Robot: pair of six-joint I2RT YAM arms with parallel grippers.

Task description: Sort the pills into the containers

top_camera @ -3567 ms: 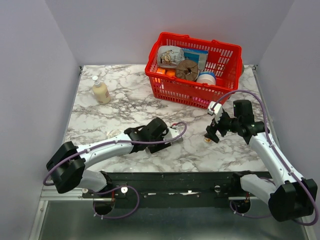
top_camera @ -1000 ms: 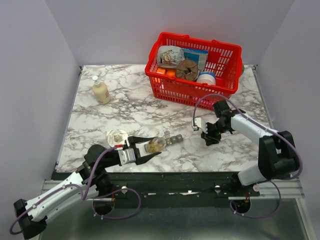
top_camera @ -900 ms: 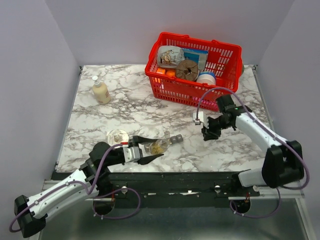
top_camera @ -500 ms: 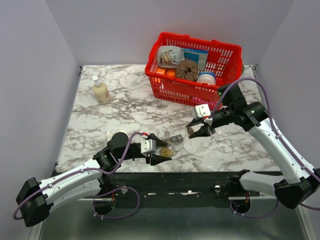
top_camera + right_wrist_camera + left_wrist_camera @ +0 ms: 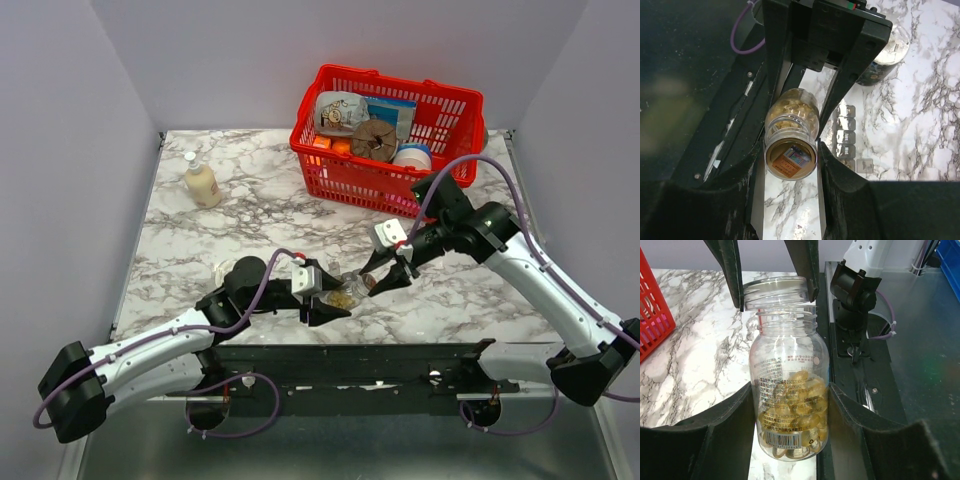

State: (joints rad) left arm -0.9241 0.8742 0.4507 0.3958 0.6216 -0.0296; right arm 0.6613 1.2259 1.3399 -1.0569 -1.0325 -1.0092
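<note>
Over the marble table (image 5: 250, 200), left fingers (image 5: 715, 445) and right fingers (image 5: 715, 210) pinch one bottle (image 5: 789, 375) of pills (image 5: 796, 412), cap at its mouth.

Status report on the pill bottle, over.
Left hand clamped on bottle body, right hand on its cap. Pills inside, cap at the mouth. Organiser on table alongside, nothing blocking it.
</note>
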